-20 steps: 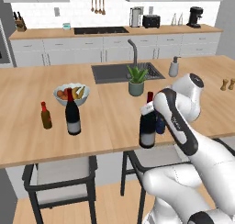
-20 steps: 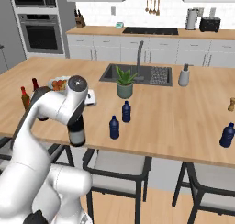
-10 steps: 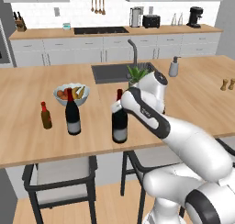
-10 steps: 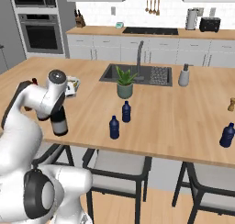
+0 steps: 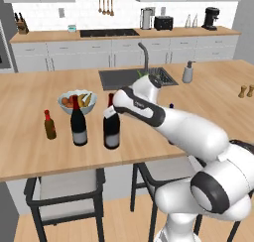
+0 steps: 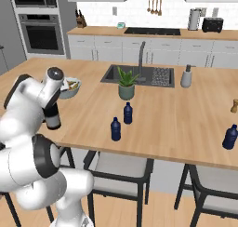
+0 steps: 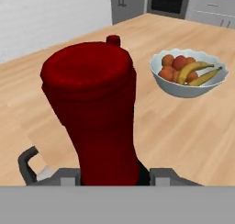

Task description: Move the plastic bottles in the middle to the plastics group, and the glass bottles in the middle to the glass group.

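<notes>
Even, bright rendered light washes the kitchen, with soft shadows pooling under the counter (image 5: 30,156) around the stools (image 5: 64,191). No glare anywhere; both base views are slightly soft, and the red foil neck (image 7: 98,108) looms smooth and oversized beside the bowl (image 7: 183,87).

Held wine bottle (image 6: 53,119) mostly hidden behind arm in right base view; label unreadable, blurred.

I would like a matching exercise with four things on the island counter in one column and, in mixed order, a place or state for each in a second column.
1. wine bottle with dim label
2. small brown bottle
3. fruit bowl
4. soap dispenser

A. right of the sink
B. holds bananas
C. gripped at its neck by the gripper
D. leftmost of the standing bottles

Pairs: 1-C, 2-D, 3-B, 4-A
</notes>
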